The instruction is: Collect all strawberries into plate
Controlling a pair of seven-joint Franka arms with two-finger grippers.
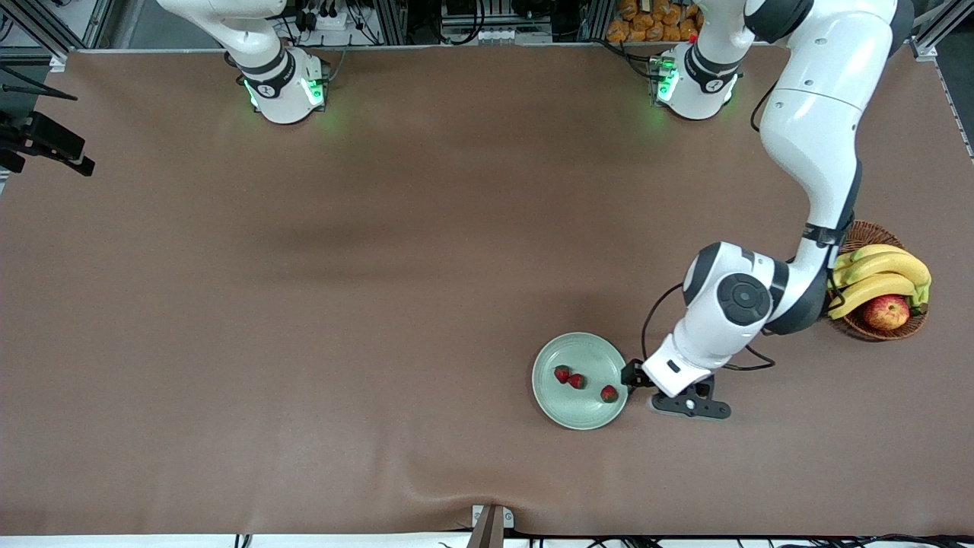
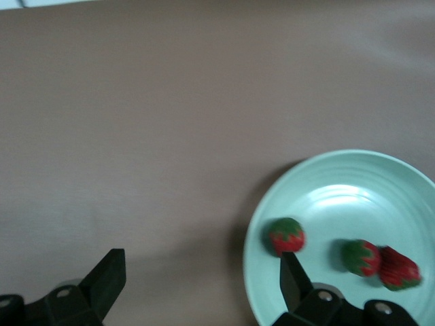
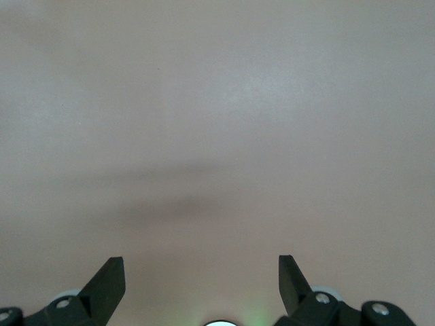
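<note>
All three strawberries [image 1: 561, 374] [image 1: 577, 380] [image 1: 609, 393] sit in the plate [image 1: 580, 347], low and right of centre in the front view — the empty, wide-open left gripper [image 1: 630, 374] over its rim could knock it when lifting away, while the right gripper [image 3: 202, 278] waits open, holding nothing.

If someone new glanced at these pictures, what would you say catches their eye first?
Probably the mint-green plate near the front camera, with all three strawberries lying in it. Right beside it, at the rim toward the left arm's end, hangs the left gripper, jaws open and empty. Next, the wicker basket of bananas and an apple, farther toward that end.
</note>
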